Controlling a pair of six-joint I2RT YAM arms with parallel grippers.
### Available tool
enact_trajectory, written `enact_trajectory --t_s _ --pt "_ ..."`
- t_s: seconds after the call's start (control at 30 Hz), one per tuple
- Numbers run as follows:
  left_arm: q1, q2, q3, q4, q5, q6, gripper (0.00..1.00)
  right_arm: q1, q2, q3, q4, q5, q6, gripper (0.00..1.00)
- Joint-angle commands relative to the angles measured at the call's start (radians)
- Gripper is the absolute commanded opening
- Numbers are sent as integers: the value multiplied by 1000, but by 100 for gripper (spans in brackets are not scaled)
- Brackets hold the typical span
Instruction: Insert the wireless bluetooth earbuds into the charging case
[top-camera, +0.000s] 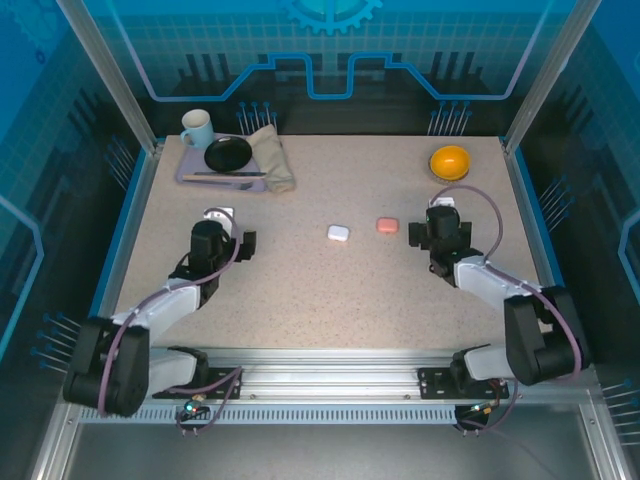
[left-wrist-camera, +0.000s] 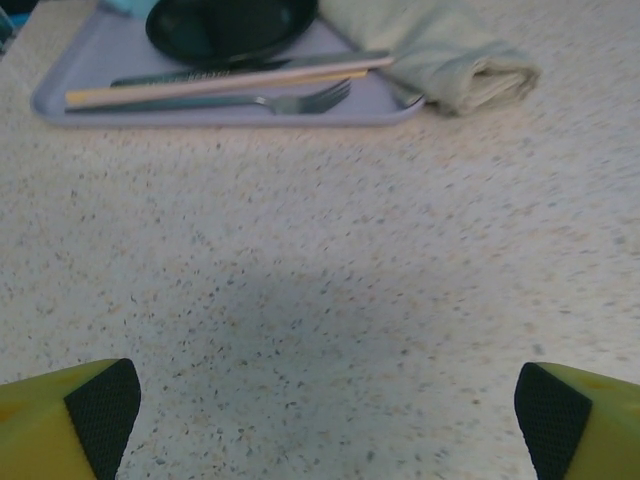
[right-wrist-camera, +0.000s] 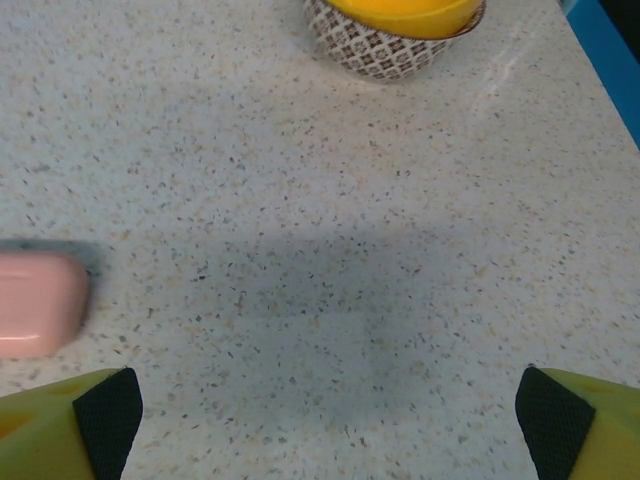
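Far left, at the table's far edge: a lavender tray (left-wrist-camera: 100, 60) bearing a mug (top-camera: 196, 128), a black plate (top-camera: 228, 153) and a fork (left-wrist-camera: 300, 100), with a folded cloth (left-wrist-camera: 450, 60) overlapping its right side. The left gripper (left-wrist-camera: 325, 412) hangs over bare tabletop near the tray, jaws spread wide, holding nothing. Centre: the white charging case (top-camera: 338, 233) and, near on its right, the pink charging case (top-camera: 387, 225), both lying on the table and seemingly closed. The right gripper (right-wrist-camera: 330, 415), jaws wide and empty, stands just right of the pink case. Far right: a patterned bowl (right-wrist-camera: 380, 55) with yellow contents.
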Motion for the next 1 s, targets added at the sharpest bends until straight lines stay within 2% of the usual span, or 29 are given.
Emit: enact_trajectory --t_s 0.0,0.07,0.13,0.17,0.2,0.27,0.3,0.37,0.43,0.53,0.73,0.83,0.97 --pt "29 102 -29 279 -25 7 99 -26 24 -78 352 -113 -152 100" --pt "48 136 -27 342 49 -11 99 -66 37 -153 487 -218 -155 100" --pt "63 192 -30 382 74 -16 99 -97 92 -264 734 -240 -126 100" --pt "72 219 -48 445 91 -20 99 -107 108 -271 768 -244 -124 100" --pt "91 234 -54 456 114 -37 99 -120 86 -240 667 -290 -114 100" --pt "113 275 -44 489 176 -35 99 -140 108 -201 635 -347 -125 100" --pt "137 261 -23 414 224 -53 99 -169 106 -166 551 -397 -107 100" --pt "164 265 -24 421 268 -67 99 -179 108 -162 548 -424 -101 100" --pt "163 266 -23 424 266 -67 99 -175 108 -162 550 -417 -103 100" --pt "163 268 -24 430 267 -67 99 -134 112 -162 555 -342 -127 100" --pt "163 268 -23 428 266 -67 99 -143 113 -155 545 -361 -125 100" --pt "162 268 -22 426 264 -65 99 -171 114 -144 522 -434 -119 100" --pt "160 268 -25 431 260 -64 99 -162 112 -152 538 -432 -128 100"
